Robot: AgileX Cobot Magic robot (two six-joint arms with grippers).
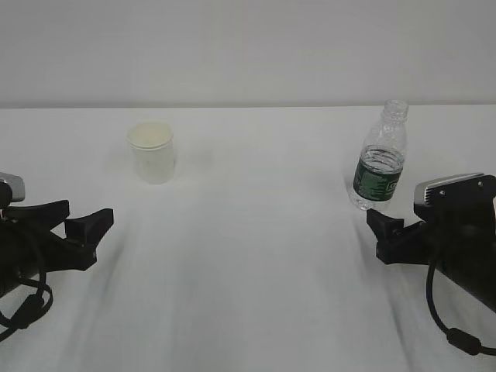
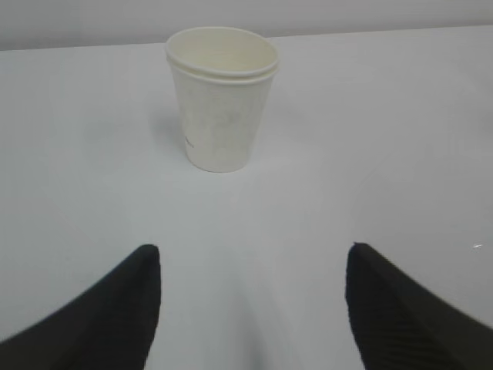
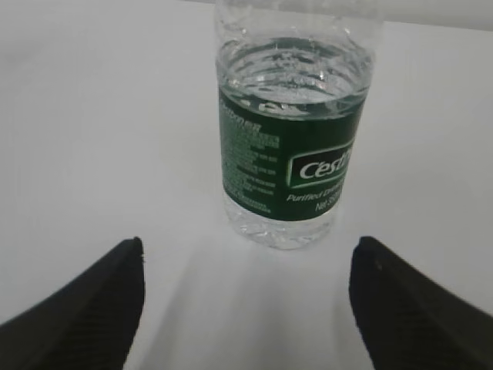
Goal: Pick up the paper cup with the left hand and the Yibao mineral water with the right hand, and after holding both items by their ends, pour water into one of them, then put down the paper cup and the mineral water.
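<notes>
Paper cup [image 1: 152, 152] upright; Yibao mineral water [image 1: 380, 157] upright, uncapped.

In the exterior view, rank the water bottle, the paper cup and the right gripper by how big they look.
1. Right gripper with its arm, though nearness to the camera inflates it.
2. Water bottle, taller than the cup.
3. Paper cup, smallest.

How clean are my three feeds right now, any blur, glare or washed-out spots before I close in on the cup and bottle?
Exterior view: soft and low in contrast, white table merges into the wall; paper cup looks pale, shadows faint. Left wrist view: cup fairly sharp, near fingertips blurred. Right wrist view: bottle label readable, top cropped, small highlights on the water line, fingertips out of focus.
</notes>
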